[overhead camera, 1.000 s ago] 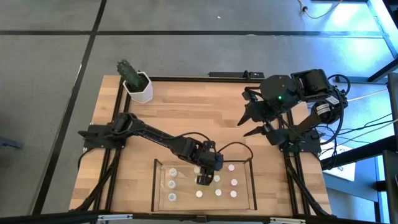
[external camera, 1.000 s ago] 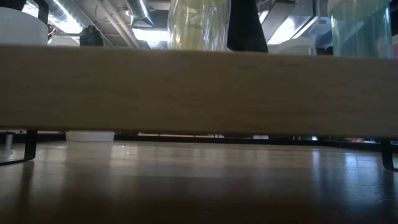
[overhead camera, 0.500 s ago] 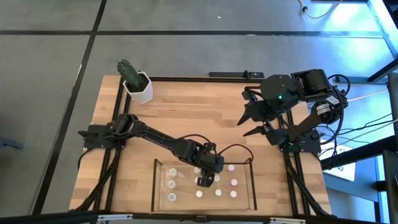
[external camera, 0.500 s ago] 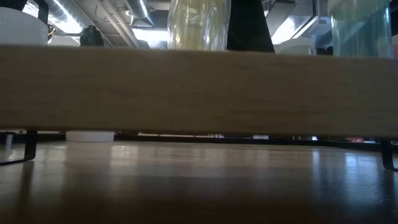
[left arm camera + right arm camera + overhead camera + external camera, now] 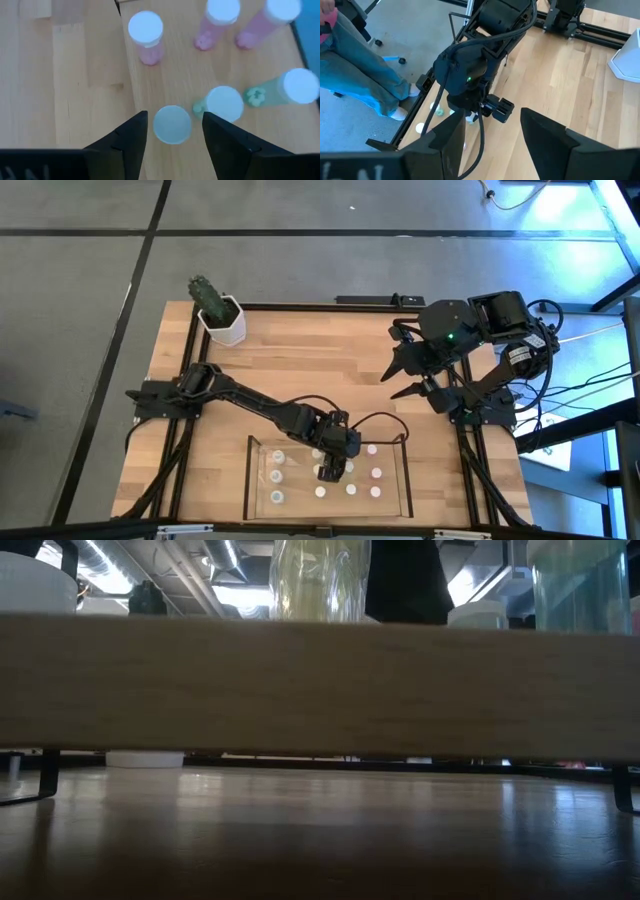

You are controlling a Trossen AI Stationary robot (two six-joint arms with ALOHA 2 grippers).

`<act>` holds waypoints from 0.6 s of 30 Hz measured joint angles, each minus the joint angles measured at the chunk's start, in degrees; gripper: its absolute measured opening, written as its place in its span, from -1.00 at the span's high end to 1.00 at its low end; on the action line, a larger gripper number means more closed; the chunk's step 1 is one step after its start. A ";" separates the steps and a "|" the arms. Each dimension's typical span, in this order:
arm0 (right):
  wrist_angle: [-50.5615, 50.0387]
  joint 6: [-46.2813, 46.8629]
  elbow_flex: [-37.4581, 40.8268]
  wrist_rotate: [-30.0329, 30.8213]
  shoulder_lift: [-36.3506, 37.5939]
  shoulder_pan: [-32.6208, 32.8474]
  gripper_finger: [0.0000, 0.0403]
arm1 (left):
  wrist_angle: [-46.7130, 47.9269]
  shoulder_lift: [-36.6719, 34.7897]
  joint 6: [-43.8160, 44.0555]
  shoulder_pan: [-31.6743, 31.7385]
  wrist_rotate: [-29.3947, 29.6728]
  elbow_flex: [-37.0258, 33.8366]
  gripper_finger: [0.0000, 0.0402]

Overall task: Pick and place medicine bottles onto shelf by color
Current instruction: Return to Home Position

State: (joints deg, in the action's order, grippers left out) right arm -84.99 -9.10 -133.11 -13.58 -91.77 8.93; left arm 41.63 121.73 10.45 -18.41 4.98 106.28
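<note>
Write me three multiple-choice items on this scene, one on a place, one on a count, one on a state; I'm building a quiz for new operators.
1. Where is the left gripper?
A. over the shelf
B. beside the cactus pot
C. off to the side of the tabletop

2. How many pink bottles does the left wrist view show?
A. one
B. three
C. five

3. The right gripper has its fingers:
A. shut on a bottle
B. shut on the pot
C. open and empty

Answers:
1 A: the high view shows it above the shelf's floor.
2 B: three pink bodies with white caps stand there.
3 C: the fingers are spread above the table, at its right side, with nothing between them.
</note>
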 joint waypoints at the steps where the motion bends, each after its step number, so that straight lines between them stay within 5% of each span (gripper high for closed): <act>1: -0.01 0.00 -0.01 0.00 0.00 0.00 0.04 | -0.19 -0.28 0.02 0.00 -0.21 -0.02 0.09; 10: 0.02 -0.01 0.01 0.00 0.00 0.00 0.04 | 5.42 -1.16 -1.67 0.08 1.12 7.73 0.12; 18: 0.70 0.00 0.01 0.00 0.00 0.00 0.04 | 19.60 -2.72 -0.32 0.83 6.85 21.19 0.46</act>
State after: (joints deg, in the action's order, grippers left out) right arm -84.29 -9.10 -133.10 -13.58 -91.77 8.93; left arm 61.23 119.01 10.13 -17.58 11.83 127.47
